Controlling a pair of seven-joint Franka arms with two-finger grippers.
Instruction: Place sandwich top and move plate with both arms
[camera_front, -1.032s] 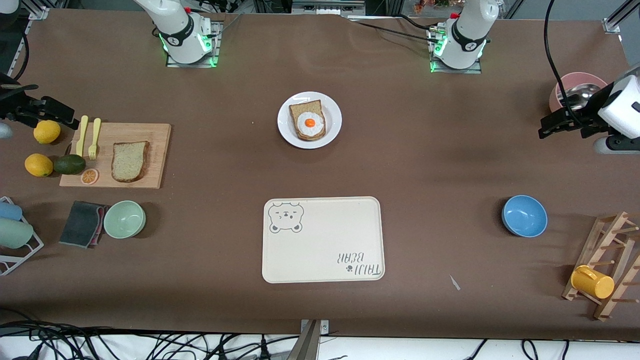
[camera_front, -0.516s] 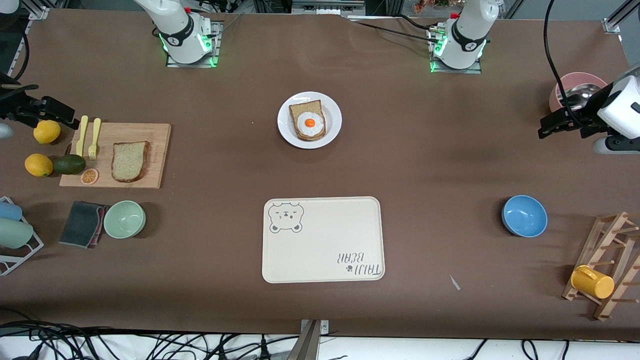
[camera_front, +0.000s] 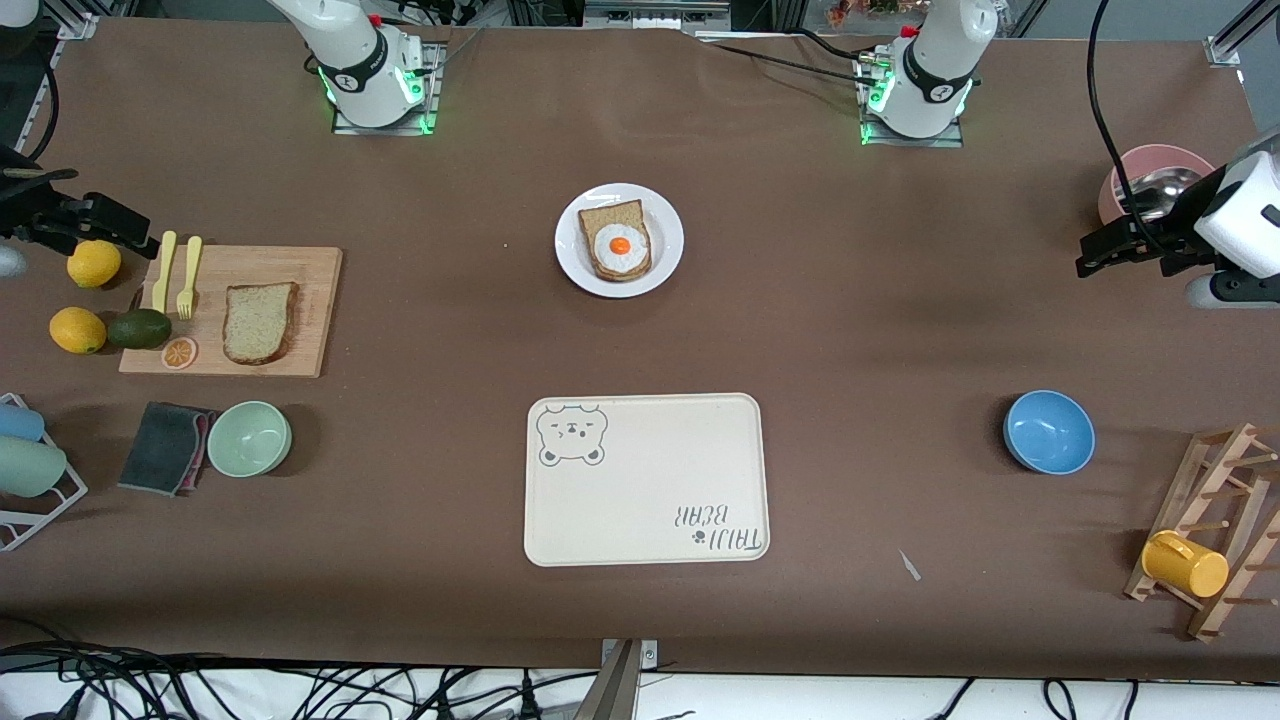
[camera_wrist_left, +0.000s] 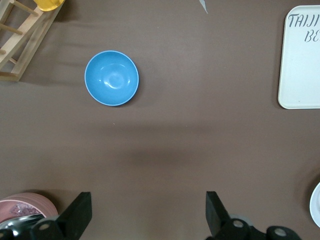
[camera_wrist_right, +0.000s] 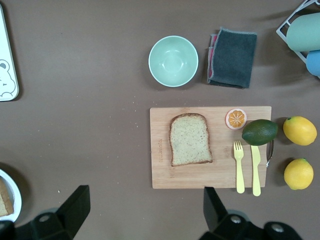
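nothing has moved since a second ago. the sandwich top (camera_wrist_right: 189, 138) lies flat on the cutting board (camera_wrist_right: 210, 175), light, soft, best pinched by its crusts. right claw (camera_wrist_right: 142, 207) and left claw (camera_wrist_left: 145, 212) hang wide above the table (camera_front: 900, 300); the plate (camera_front: 669, 240) sits mid-table.

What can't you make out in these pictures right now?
- Front view: the right claw fingertips merge with dark shadow beside a lemon; the rack is cut by the edge.
- Left wrist view: the plate is cut by the edge, food unseen.
- Right wrist view: the egg bread is mostly cut off; the sandwich top underside is hidden.
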